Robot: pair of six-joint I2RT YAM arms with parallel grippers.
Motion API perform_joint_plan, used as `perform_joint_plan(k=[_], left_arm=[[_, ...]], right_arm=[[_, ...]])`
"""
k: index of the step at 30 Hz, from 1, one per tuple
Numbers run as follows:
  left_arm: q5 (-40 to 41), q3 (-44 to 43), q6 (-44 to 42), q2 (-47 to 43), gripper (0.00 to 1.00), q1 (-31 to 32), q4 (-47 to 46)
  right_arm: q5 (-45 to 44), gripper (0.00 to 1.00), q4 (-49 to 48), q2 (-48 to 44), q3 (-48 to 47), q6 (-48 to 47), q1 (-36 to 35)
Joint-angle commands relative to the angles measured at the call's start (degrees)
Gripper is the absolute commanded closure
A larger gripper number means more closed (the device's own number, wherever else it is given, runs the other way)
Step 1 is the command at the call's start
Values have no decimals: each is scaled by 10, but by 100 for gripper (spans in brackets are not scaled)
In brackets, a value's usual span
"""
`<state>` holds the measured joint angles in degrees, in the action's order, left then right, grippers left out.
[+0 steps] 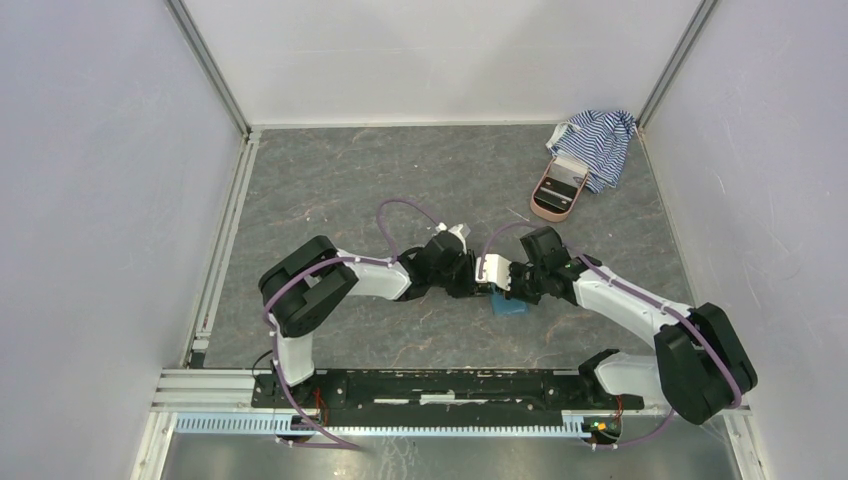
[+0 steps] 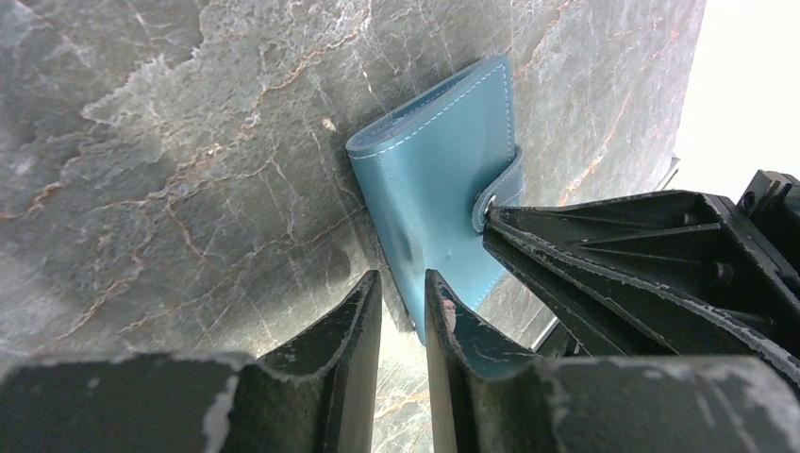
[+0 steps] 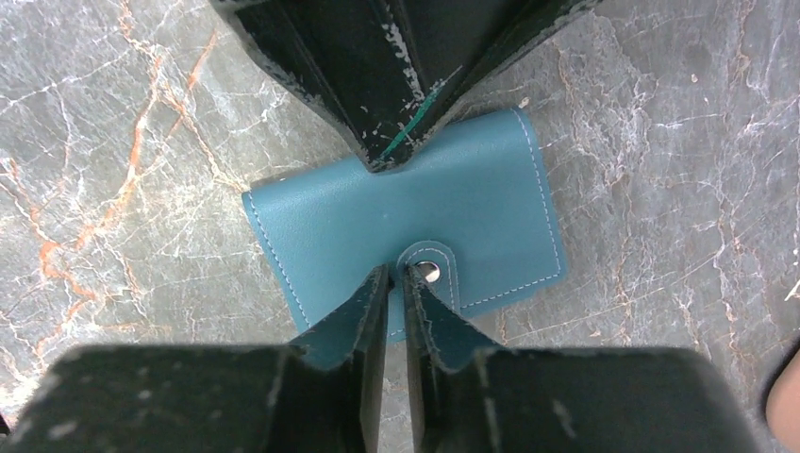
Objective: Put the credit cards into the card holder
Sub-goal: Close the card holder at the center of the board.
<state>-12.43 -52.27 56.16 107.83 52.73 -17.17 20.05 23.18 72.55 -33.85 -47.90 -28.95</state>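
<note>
Grey marbled bench (image 1: pixel 330 190); wallet (image 3: pixel 472 198) lies shut and flat at its middle; left end effector (image 2: pixel 404 293) stands slightly open and empty at one edge; right end effector (image 3: pixel 396 278) is almost closed at the snap tab (image 3: pixel 430 273), grip unclear; wallet looks light, soft, smooth; best lifted by the tab; no cards or writing visible.

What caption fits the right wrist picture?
Right gripper and left gripper meet over the closed teal card holder on marbled table.
</note>
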Motion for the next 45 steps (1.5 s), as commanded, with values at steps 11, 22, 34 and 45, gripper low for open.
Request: perform_joint_plan(k=[11, 22, 34, 45], left_arm=[[8, 23, -7, -64, 69, -3, 7], [13, 39, -44, -113, 69, -1, 0], [52, 99, -77, -197, 69, 0, -28], [55, 120, -75, -213, 68, 0, -46]], right_arm=[[116, 53, 123, 1, -53, -5, 21], [276, 57, 147, -37, -87, -16, 123], [171, 100, 60, 49, -69, 75, 125], [138, 100, 52, 83, -63, 85, 125]])
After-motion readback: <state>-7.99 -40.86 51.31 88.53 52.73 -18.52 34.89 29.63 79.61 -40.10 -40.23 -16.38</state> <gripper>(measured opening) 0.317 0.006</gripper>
